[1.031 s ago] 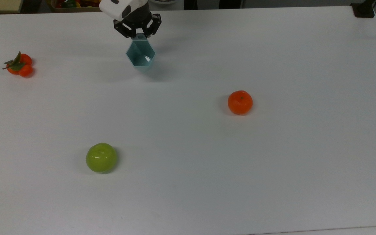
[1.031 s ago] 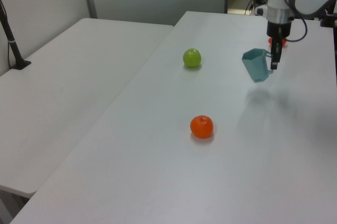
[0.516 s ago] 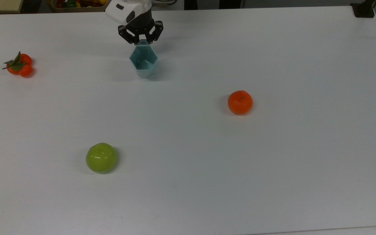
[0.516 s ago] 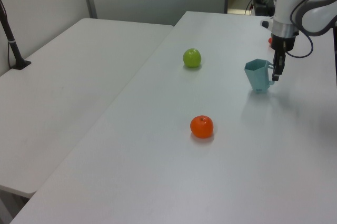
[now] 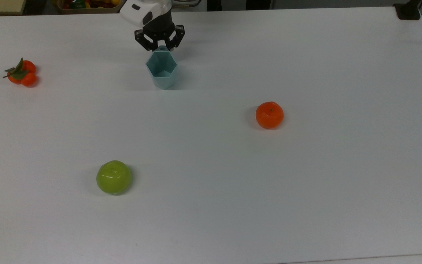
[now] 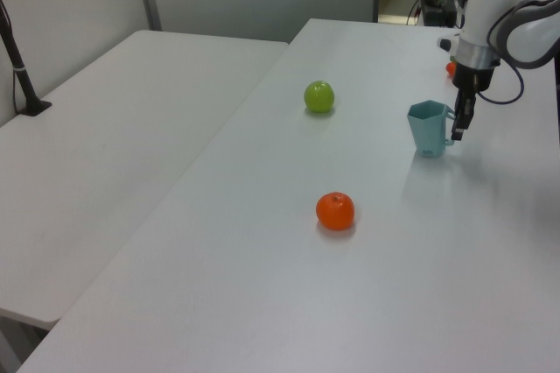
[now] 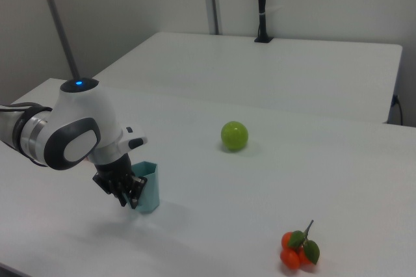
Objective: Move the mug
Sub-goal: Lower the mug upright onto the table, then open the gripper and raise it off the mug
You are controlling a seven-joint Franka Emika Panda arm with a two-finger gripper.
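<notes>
Your mug [image 5: 161,73] stands upright on the white tabletop [image 5: 306,183], near the far edge in the top view, its six-sided body narrowing toward the base. The gripper [image 5: 159,44] sits at the small handle, fingers opening to let go of it. A glossy green apple [image 5: 113,177] and a round orange [image 5: 269,114] lie well apart from the mug, and a leafy cluster of small oranges [image 5: 21,73] rests far off toward the top view's left. Nothing crowds the mug.
</notes>
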